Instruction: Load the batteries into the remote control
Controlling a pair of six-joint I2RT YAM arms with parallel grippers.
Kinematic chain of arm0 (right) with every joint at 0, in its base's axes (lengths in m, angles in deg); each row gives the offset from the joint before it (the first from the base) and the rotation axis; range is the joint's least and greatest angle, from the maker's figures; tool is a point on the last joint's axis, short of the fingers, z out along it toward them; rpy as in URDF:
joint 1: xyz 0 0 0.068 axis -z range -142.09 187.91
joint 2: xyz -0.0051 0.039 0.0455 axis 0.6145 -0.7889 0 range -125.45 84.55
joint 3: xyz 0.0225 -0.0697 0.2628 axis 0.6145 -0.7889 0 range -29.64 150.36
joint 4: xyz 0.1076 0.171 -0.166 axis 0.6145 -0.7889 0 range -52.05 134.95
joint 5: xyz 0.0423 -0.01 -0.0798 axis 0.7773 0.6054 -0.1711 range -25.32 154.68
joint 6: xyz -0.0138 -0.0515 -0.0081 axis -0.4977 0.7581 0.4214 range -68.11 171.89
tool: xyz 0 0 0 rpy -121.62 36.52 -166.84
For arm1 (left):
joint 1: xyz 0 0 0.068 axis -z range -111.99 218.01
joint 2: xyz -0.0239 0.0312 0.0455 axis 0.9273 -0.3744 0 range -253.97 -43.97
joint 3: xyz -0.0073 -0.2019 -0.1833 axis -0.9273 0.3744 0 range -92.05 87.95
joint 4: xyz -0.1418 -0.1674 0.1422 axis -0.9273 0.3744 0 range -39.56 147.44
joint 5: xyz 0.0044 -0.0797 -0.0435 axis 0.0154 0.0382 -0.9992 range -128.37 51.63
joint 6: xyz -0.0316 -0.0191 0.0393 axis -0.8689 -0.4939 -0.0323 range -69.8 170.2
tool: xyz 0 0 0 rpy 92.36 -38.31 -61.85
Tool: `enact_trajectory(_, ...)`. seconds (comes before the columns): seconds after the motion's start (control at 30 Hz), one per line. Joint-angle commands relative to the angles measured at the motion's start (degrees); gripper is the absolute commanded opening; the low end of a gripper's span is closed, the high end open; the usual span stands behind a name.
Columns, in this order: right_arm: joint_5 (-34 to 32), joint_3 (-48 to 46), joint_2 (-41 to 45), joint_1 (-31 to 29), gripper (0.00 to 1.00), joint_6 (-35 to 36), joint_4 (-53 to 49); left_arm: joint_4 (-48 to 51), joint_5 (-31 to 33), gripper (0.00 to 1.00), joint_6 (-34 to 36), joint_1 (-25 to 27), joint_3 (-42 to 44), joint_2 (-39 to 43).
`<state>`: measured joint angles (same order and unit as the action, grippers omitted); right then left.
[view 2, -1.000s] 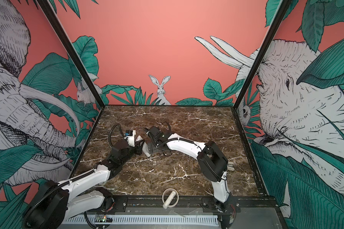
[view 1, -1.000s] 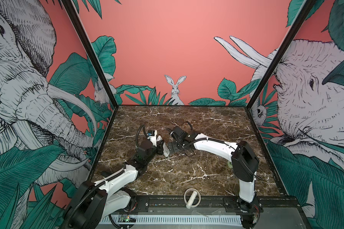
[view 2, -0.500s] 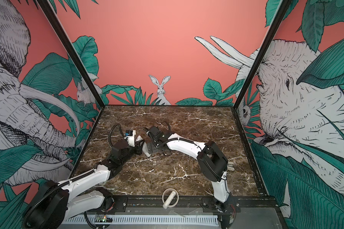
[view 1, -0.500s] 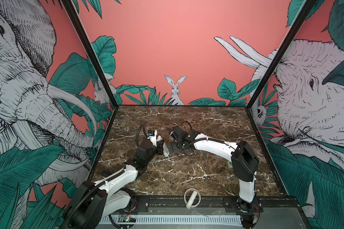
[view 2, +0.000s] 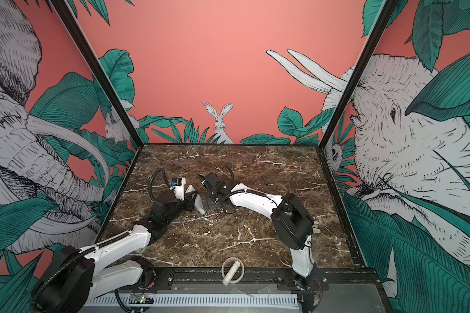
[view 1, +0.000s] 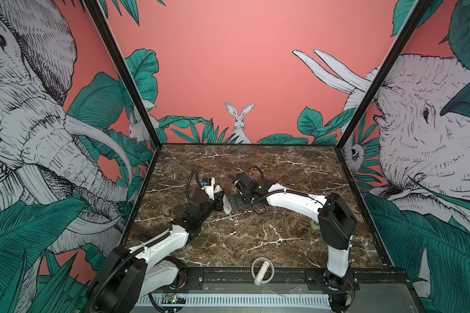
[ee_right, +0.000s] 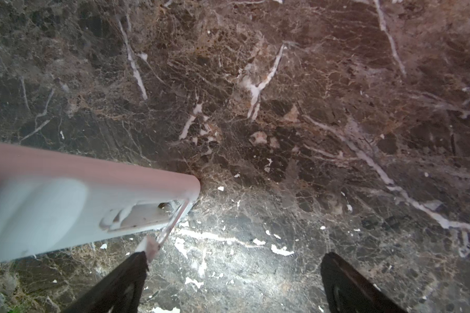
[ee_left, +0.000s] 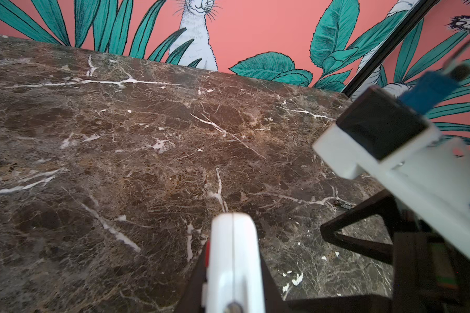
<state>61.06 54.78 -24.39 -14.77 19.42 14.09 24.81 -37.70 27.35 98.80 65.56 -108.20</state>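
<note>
Nothing has visibly shifted since a second ago; the remote control (ee_left: 232,238) sits pinched between the narrowly set jaws of the left gripper (ee_left: 232,263); its open battery compartment (ee_right: 144,214) shows a metal contact (ee_right: 164,206); the right gripper (ee_right: 236,260) stands spread wide and holds nothing, one fingertip (ee_right: 130,279) just beside that open end; one battery (view 1: 289,183) lies well apart on the marble table (view 1: 242,244).

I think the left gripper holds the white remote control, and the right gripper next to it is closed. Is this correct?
Not fully. The right gripper is open, not closed: the right wrist view shows its jaws standing wide apart. The rest is correct: the left gripper holds the white remote control, and the right gripper is next to it.
</note>
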Motion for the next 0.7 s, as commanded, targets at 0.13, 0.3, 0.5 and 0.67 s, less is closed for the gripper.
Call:
enact_trajectory(0.13, 0.84, -4.09, 7.22, 0.50, 0.99, 2.02, 5.40, 8.05, -1.84, 0.00, 0.36, 0.63, 1.41, -2.21)
enact_trajectory(0.3, 0.93, -6.22, 9.19, 0.96, 0.99, 2.10, 5.78, 8.15, -2.13, 0.00, 0.39, 0.59, 1.16, -2.09)
enact_trajectory(0.5, 0.66, -12.25, 12.47, 2.40, 0.99, 2.06, 5.49, 9.32, -4.36, 0.00, 1.63, 0.59, -0.47, -0.66)
enact_trajectory(0.67, -0.80, -17.79, 16.73, 4.11, 0.99, 2.89, 3.58, 12.91, -8.69, 0.00, 4.55, 0.50, -4.09, 1.24)
